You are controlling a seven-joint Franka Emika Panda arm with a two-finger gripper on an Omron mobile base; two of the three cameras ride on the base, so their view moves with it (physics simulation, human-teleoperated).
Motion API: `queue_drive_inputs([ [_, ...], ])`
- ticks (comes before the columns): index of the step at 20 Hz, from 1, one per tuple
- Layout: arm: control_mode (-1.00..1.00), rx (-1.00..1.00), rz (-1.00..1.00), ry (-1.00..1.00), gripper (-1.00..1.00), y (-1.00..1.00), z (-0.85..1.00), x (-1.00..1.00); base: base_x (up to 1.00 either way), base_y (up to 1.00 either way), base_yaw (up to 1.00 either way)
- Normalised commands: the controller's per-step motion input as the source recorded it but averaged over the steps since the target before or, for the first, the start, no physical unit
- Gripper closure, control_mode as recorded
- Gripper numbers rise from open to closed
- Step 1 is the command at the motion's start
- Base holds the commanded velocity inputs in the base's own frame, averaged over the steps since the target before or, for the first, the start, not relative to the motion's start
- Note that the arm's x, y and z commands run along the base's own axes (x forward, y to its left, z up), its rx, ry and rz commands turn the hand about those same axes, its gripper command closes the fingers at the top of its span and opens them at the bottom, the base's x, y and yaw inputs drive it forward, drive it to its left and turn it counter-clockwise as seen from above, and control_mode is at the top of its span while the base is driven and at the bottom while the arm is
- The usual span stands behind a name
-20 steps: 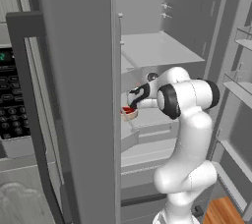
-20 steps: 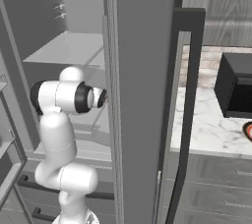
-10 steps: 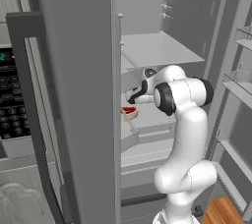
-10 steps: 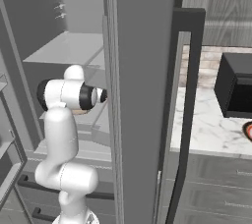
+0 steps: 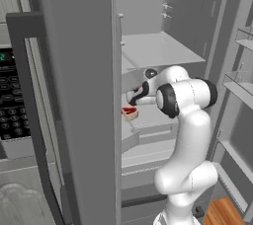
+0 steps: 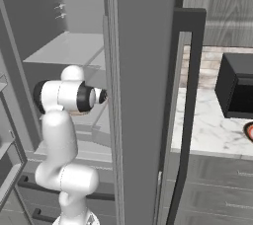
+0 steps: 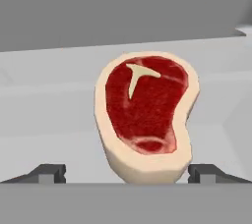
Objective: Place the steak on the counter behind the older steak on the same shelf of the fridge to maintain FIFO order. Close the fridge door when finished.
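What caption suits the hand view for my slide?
Raw red steak with tan rim on pale grey fridge shelf, between the open hand's fingertips.

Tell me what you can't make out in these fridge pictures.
Dish on the counter: right base view, cut off by the right edge; a red sliver shows.
Newer steak: hand view, its underside faces away, so whether it rests on the shelf or is lifted is unclear.
End effector: left base view, too small and dark to read its opening.
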Motion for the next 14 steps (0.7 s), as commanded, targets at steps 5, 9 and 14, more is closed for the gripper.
queue_drive_inputs([
  [5, -1.0, 0.0, 0.0, -0.14, -1.0, 0.02, 0.0, -0.41, 0.0, 0.0, 0.0],
  [9, -1.0, 0.0, 0.0, -0.19, -1.0, 0.0, 0.09, -0.56, 0.0, 0.0, 0.0],
  [14, -1.0, 0.0, -0.04, -0.11, -1.0, -0.02, 0.68, -0.95, 0.0, 0.0, 0.0],
])
